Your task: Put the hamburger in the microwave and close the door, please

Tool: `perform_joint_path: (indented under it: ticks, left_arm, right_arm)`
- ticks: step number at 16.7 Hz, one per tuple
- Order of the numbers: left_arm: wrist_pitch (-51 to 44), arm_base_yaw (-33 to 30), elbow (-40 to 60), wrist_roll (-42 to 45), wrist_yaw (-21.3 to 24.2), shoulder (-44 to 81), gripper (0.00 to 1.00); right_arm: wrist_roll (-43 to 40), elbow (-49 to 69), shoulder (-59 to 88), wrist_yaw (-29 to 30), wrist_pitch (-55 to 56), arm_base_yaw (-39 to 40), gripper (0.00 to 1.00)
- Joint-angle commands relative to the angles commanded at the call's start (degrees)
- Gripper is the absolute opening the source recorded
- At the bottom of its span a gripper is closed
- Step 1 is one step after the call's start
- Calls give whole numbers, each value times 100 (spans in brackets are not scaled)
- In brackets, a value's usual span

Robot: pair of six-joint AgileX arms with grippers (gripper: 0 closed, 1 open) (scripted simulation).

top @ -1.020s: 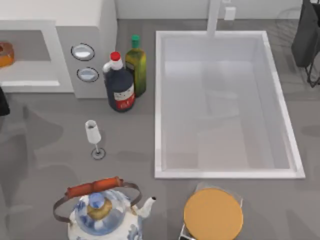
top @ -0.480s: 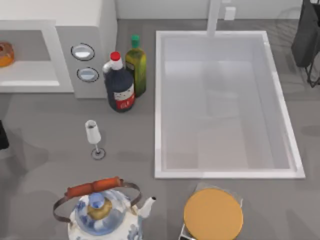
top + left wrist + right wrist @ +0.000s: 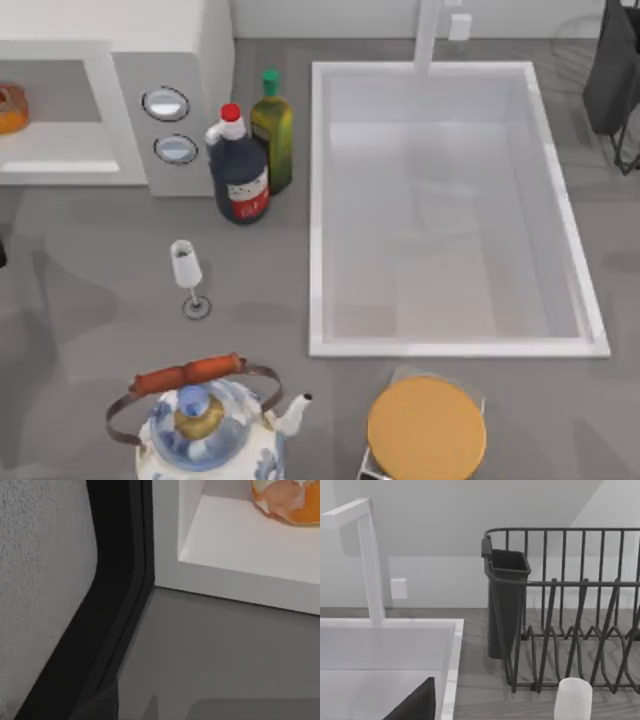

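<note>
Your orange-brown hamburger (image 3: 9, 107) sits inside the open white boxy microwave (image 3: 170, 60); neither gripper's grip state can be told.

I can't read any text from here. The dark bottle (image 3: 239, 176) beside the microwave (image 3: 150, 90) carries a red and white label, but its print is too small to make out. The dials are unmarked.
</note>
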Motion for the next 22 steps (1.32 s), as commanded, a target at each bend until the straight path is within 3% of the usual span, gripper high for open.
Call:
perform_joint_path:
  ticks: [14, 22]
  left_arm:
    - [-3015, 1, 497, -5, -34, -2188, 100]
    - [-3289, -2, 515, -5, -39, -2351, 100]
  right_arm:
    - [0, 0, 0, 0, 0, 0, 100]
    - [0, 0, 0, 0, 0, 0, 100]
